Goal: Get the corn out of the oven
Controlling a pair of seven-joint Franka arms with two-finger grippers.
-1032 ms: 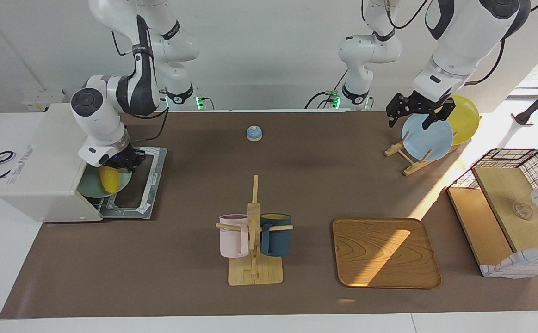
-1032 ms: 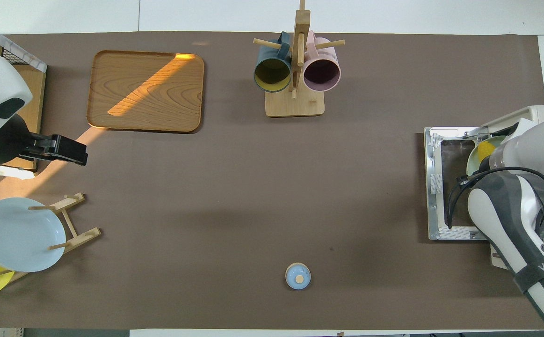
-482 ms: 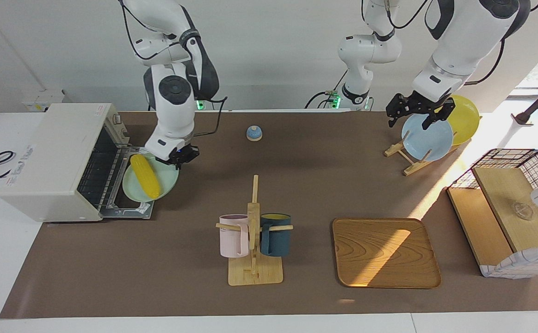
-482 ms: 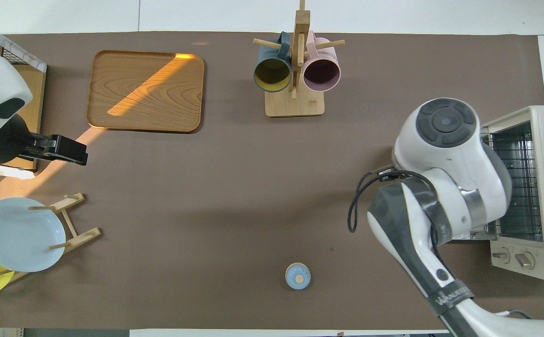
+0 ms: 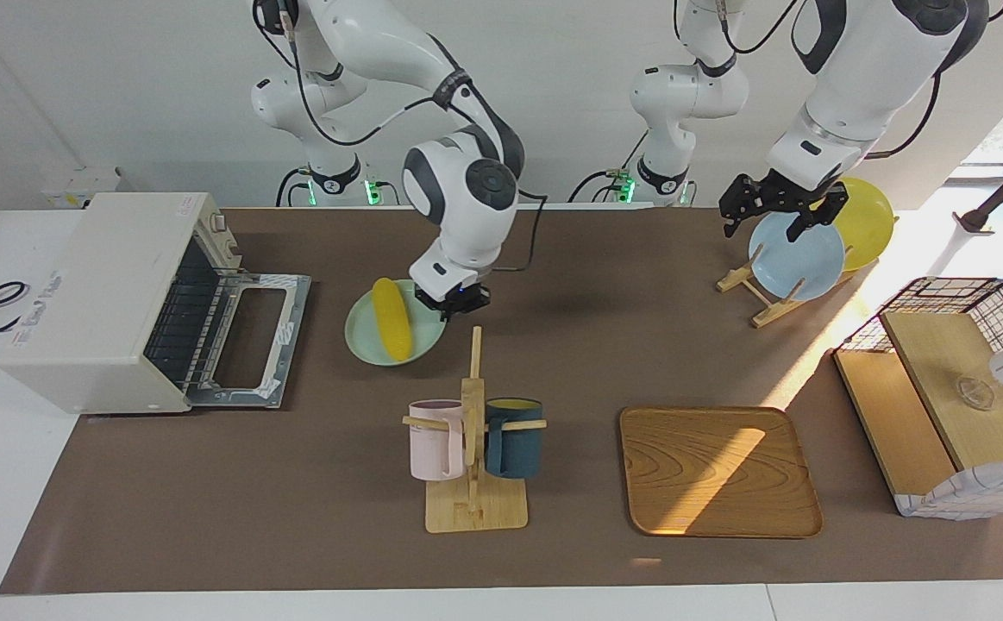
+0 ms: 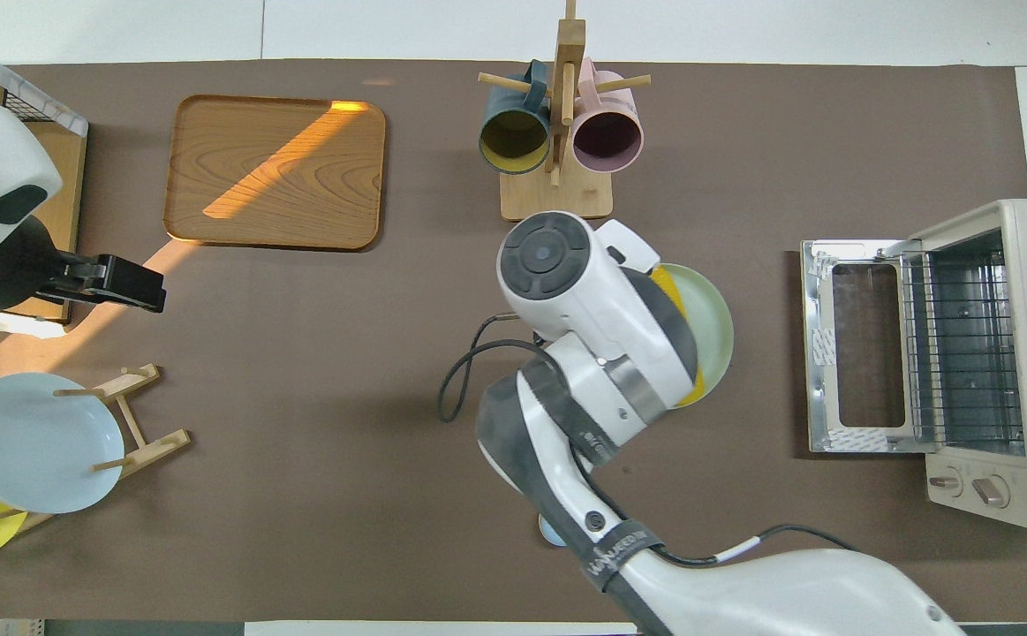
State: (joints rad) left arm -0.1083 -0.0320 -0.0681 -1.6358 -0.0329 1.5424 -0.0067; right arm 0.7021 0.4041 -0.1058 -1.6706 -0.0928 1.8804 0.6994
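While the oven (image 5: 113,302) sits at the right arm's end of the table with its door (image 5: 251,341) folded down flat, the corn (image 5: 391,318) lies outside it on a pale green plate (image 5: 363,341). Its long axis runs roughly from the robots toward the mug rack (image 5: 473,431), ends tapered. The right gripper (image 5: 452,299) pinches the plate's rim, fingers closed on it. In the overhead view the right arm covers most of the cob, leaving only yellow slivers (image 6: 665,287); the facing view shows it whole. Off to the side of the blue plate (image 5: 799,257) on its stand, the left gripper (image 5: 779,211) waits with fingers spread.
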